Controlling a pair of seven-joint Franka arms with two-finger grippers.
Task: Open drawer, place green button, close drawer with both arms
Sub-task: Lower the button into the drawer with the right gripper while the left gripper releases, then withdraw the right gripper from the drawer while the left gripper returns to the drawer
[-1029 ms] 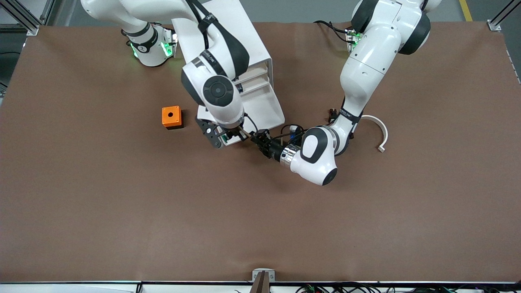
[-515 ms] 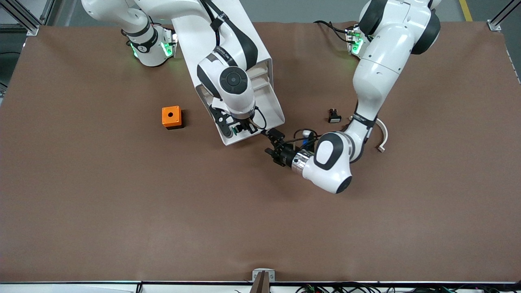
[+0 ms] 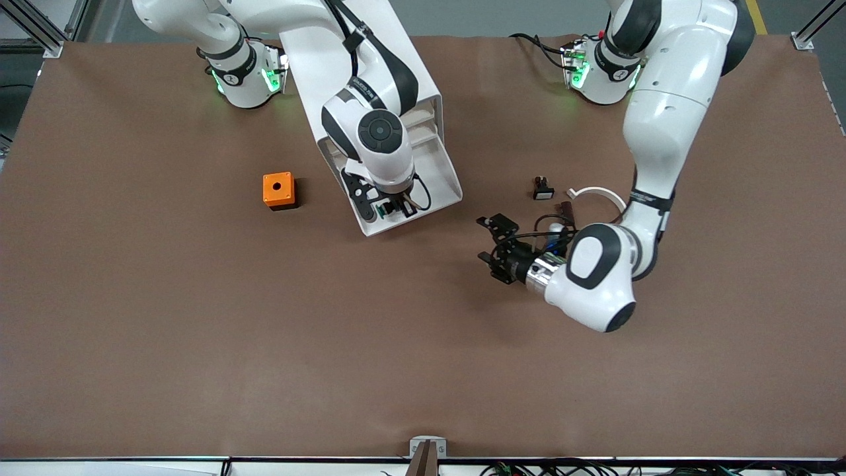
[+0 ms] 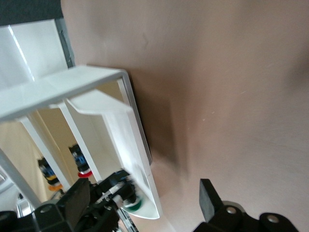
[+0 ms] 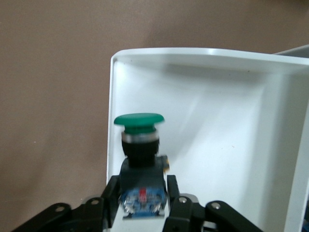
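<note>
The white cabinet (image 3: 357, 59) has its drawer (image 3: 441, 182) pulled out toward the front camera. My right gripper (image 3: 390, 209) is shut on the button (image 3: 382, 211) and holds it over the drawer's front end. In the right wrist view the green cap (image 5: 139, 121) stands above the black-blue body between my fingers (image 5: 179, 203), over the white tray (image 5: 217, 121). My left gripper (image 3: 488, 239) is open and empty over bare table, off the drawer's front toward the left arm's end. The left wrist view shows the drawer front (image 4: 140, 159) and the button (image 4: 133, 205).
An orange box with a hole (image 3: 278, 190) sits beside the cabinet toward the right arm's end. A black switch with a white face (image 3: 542, 190) and a white curved piece (image 3: 598, 193) lie near the left arm's forearm. Upper drawers hold red and orange parts (image 4: 82, 166).
My left gripper has let go of the drawer front and drawn away toward the left arm's end. My right gripper has carried the button in over the open drawer.
</note>
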